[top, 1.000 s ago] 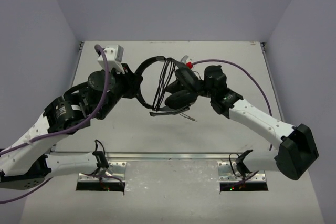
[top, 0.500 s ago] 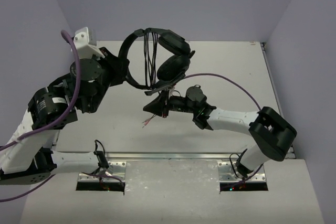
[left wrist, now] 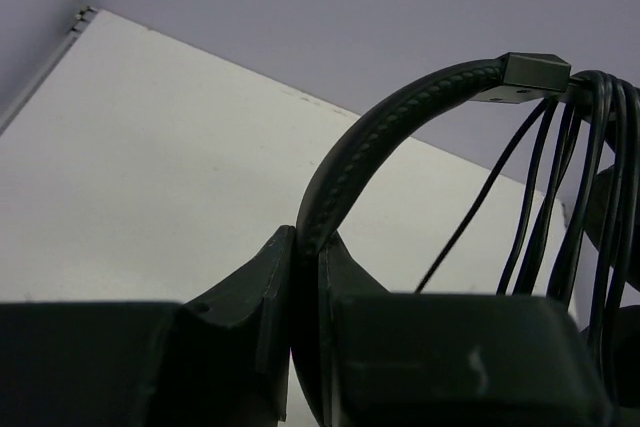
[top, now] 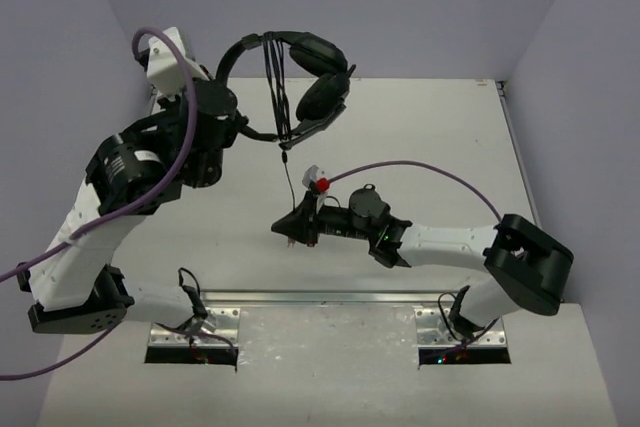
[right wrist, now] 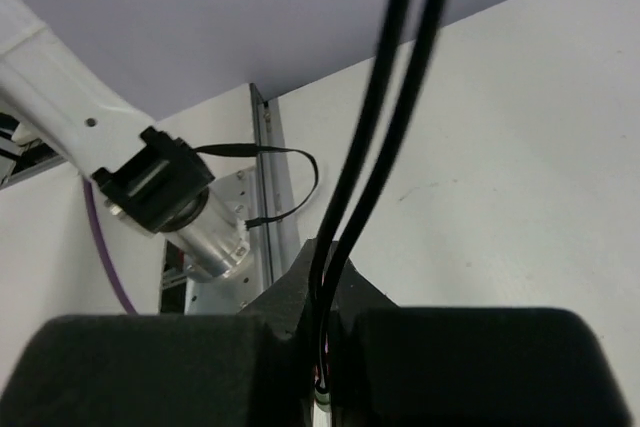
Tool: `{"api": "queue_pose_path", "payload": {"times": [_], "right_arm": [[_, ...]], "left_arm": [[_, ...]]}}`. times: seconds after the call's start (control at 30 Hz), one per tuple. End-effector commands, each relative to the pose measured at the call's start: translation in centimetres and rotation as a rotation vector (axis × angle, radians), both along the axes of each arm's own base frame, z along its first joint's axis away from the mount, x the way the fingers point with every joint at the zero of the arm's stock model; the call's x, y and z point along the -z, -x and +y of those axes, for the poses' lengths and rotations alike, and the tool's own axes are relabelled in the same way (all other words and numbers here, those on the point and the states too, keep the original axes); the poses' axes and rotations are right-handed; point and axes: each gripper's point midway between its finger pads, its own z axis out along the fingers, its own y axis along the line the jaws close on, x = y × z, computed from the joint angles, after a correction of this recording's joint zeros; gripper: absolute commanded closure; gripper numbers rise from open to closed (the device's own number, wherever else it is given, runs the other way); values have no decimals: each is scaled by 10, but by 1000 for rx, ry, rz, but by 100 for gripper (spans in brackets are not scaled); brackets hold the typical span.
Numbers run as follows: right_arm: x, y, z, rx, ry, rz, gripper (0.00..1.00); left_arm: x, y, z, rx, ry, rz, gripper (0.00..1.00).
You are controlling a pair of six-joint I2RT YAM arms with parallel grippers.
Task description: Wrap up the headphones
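Observation:
The black headphones (top: 300,62) hang in the air over the back of the table. My left gripper (top: 243,130) is shut on the thin headband (left wrist: 400,112), which runs between its jaws. Several turns of the thin black cable (top: 278,87) wrap the headband beside the earcups (top: 322,95). From there the cable drops down to my right gripper (top: 288,230), low over the table's middle. In the right wrist view two strands of the cable (right wrist: 385,127) enter the closed jaws of the right gripper (right wrist: 325,292). The left gripper (left wrist: 305,257) pinches the headband near the middle of its arch.
The white table (top: 430,127) is walled at the back and on both sides. A purple arm cable (top: 440,172) arcs over the right half. Metal mounting plates (top: 330,327) lie along the near edge. The left arm's base joint (right wrist: 165,197) shows behind the right gripper.
The left arm has lifted the headphones up and toward the back left. The right gripper has drawn back toward the near edge, pulling the cable end down and away from the earcups.

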Motion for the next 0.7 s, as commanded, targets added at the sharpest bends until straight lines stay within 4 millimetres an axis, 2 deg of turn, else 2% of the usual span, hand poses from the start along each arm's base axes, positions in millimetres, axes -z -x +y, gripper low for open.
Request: {"api": "queue_pose_path", "payload": {"times": [0.0, 0.03, 0.07, 0.1, 0.13, 0.17, 0.2, 0.23, 0.27, 0.33, 0.4, 0.43, 0.47, 0.5, 0.53, 0.57, 0.6, 0.67], "right_arm": [[-13, 24, 2, 27, 18, -92, 99], [-11, 22, 0, 70, 36, -118, 99], [-4, 26, -2, 79, 72, -119, 99], [-12, 39, -2, 72, 76, -157, 99], [-2, 34, -10, 141, 137, -159, 99], [-3, 37, -12, 158, 151, -176, 99], [-12, 50, -12, 148, 152, -212, 99], [-12, 48, -16, 186, 179, -221, 99], [-11, 57, -17, 164, 228, -246, 99], [-3, 60, -23, 172, 314, -266, 99], [-9, 61, -24, 161, 348, -301, 99], [-17, 60, -25, 162, 366, -309, 99], [-21, 60, -26, 153, 377, -327, 99], [-34, 60, -23, 139, 377, -360, 99], [-28, 60, -25, 123, 425, -374, 99], [-31, 58, -25, 119, 436, -393, 99], [-40, 53, -24, 127, 435, -405, 99], [-36, 43, -29, 107, 493, -425, 99]], "left_arm": [[-16, -30, 13, -128, 107, -73, 100], [-3, -47, 13, -141, 87, -52, 100], [4, -55, 13, -153, 73, -41, 100], [10, -62, 13, -167, 56, -30, 99], [22, -77, 16, -192, 32, 5, 100], [28, -84, 18, -203, 26, 21, 100], [39, -98, 21, -218, 14, 49, 100], [45, -105, 22, -228, 7, 59, 100], [54, -115, 25, -242, -7, 79, 100], [72, -128, 25, -260, -31, 105, 100], [94, -138, 23, -275, -67, 143, 100], [112, -139, 23, -283, -92, 176, 100], [123, -140, 22, -285, -104, 196, 100], [131, -138, 21, -282, -82, 202, 100], [137, -139, 18, -275, -63, 194, 100], [146, -137, 17, -266, -53, 201, 100], [166, -130, 13, -230, -31, 231, 100], [176, -128, 4, -178, 23, 217, 99]]}}
